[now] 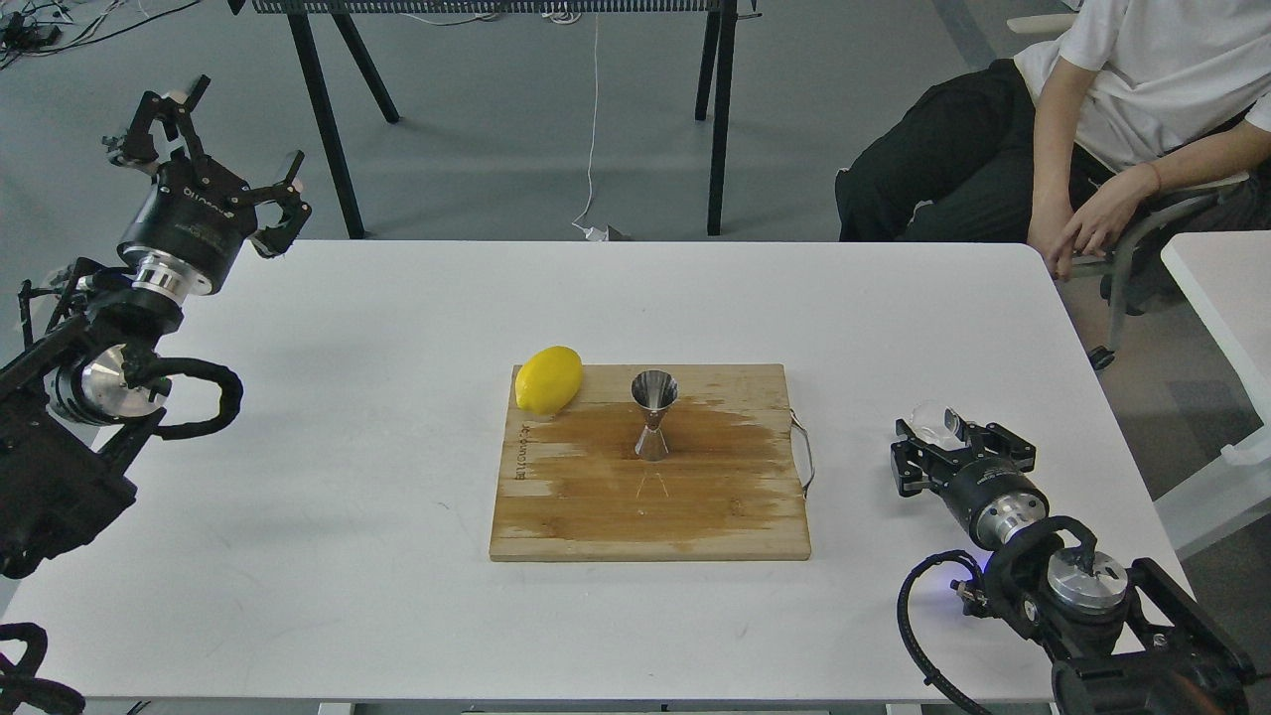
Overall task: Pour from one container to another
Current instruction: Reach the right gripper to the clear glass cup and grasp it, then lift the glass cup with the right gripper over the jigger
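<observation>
Left gripper [213,149] hangs spread and empty, far left of the cutting board [650,497].
Lemon [548,378] sits on the board's back-left corner, jigger [654,414] upright near its middle; right of the board, the right gripper [938,442] pinches the glass cup [935,421].

Left tool [213,149] raised, fingers spread, right tool [943,437] low, apparently gripping

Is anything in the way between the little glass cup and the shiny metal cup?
Nothing visible. The glass cup is at the right end effector, right of the board. Only bare table and board lie before the metal cup; the lemon sits beyond it.
</observation>
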You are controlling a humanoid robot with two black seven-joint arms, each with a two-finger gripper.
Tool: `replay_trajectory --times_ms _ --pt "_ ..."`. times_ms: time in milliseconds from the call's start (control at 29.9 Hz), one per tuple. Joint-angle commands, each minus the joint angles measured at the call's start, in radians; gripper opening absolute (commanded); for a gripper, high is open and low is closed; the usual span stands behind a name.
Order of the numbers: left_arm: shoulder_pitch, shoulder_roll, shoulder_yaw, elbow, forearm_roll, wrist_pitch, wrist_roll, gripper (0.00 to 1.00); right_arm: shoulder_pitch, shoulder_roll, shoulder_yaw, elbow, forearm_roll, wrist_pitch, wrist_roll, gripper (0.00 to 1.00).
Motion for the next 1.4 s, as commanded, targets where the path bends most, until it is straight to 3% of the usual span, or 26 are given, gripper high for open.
replay_trajectory --times_ms 0,268,435,669,1037,1371 --pt "0.000 -0.002 0.000 0.000 0.000 0.000 0.000 1.00 -0.003 0.000 0.000 -0.001 0.001 0.003 0.000 0.47" --pt "0.000 0.000 0.000 0.000 0.000 0.000 0.000 1.00 -0.013 0.000 0.002 0.005 0.004 0.009 -0.003 0.44" --pt "0.000 0.005 -0.001 0.000 0.000 0.000 0.000 1.00 -0.023 0.000 0.000 0.019 0.007 0.012 -0.005 0.35" --pt "0.000 0.014 0.000 0.000 0.000 0.002 0.000 1.00 -0.056 -0.011 -0.002 0.136 0.005 0.003 -0.005 0.34" --pt "0.000 0.015 -0.001 0.000 0.000 0.002 -0.002 1.00 -0.017 -0.077 -0.100 0.492 -0.051 -0.123 -0.002 0.33" --pt "0.000 0.035 0.002 0.000 -0.002 0.005 -0.005 1.00 0.152 -0.054 -0.307 0.511 -0.301 -0.223 0.009 0.32"
